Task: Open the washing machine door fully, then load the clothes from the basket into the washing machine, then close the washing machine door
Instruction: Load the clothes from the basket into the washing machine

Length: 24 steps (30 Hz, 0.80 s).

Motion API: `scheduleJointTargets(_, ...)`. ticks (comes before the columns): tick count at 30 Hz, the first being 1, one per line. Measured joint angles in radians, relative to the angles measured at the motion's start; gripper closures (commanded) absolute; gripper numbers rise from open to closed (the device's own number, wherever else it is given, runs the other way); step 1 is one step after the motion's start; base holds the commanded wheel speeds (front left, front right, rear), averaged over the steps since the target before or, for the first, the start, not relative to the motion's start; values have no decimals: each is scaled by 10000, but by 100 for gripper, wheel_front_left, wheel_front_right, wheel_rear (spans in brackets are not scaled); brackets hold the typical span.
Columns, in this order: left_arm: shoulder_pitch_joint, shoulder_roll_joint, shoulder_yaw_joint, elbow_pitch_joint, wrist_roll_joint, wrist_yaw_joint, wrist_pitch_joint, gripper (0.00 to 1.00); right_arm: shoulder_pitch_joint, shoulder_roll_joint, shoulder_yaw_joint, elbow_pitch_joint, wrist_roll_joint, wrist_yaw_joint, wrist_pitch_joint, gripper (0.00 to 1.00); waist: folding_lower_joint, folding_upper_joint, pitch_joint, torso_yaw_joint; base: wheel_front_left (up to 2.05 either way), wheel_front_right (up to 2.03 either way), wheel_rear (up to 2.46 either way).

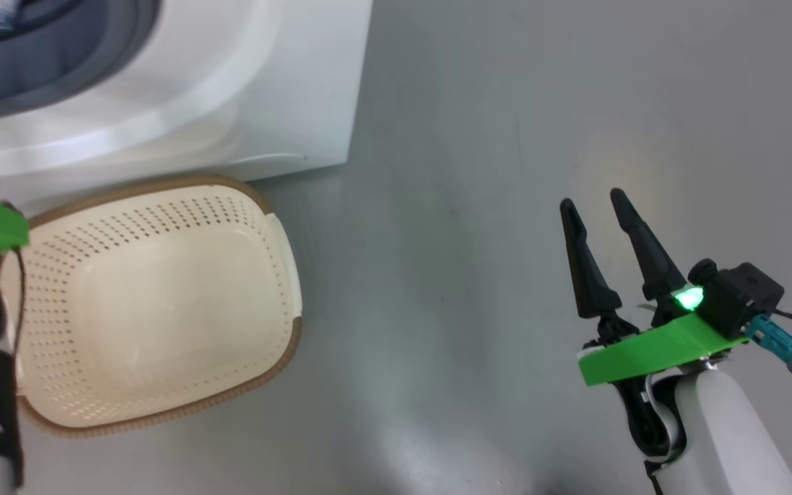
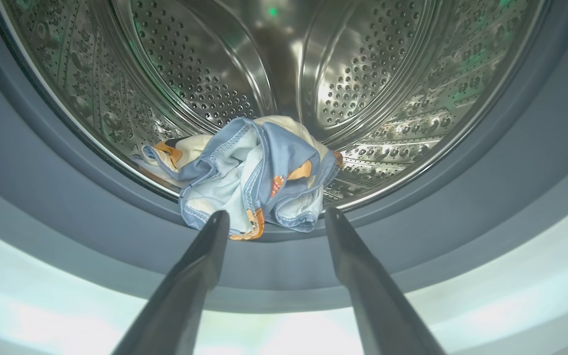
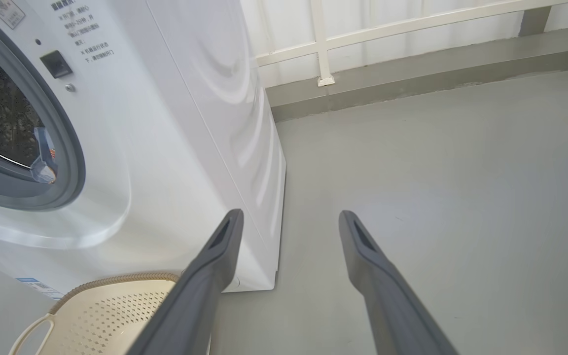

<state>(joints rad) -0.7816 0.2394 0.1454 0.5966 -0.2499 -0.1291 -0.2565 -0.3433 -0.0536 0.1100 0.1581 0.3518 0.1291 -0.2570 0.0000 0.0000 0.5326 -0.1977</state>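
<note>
loading looks done: basket (image 1: 162, 206) empty, clothes (image 2: 259, 162) on the drum's (image 2: 377, 84) lip. left gripper (image 2: 275, 214) and right gripper (image 1: 592, 198) both spread. next: push clothes deeper, shut door.

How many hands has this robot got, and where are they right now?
2. The left hand is at the drum mouth, open, pointing at the clothes. The right hand is open above the floor, right of the basket.
</note>
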Motion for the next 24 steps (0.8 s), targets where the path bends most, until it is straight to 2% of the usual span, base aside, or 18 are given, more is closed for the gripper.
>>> scheduleJointTargets(7,1306,-472,148,-943,-23,0,0,0,256,-290,-134,75,-2,0,0,0,0,0,-500,334,0,0,0)
scheduleJointTargets(24,4136,-1162,142,-2428,-17,0,0,0,1225,-859,-374,245,0,0,0,0,0,0,-1810,1206,0,0,0)
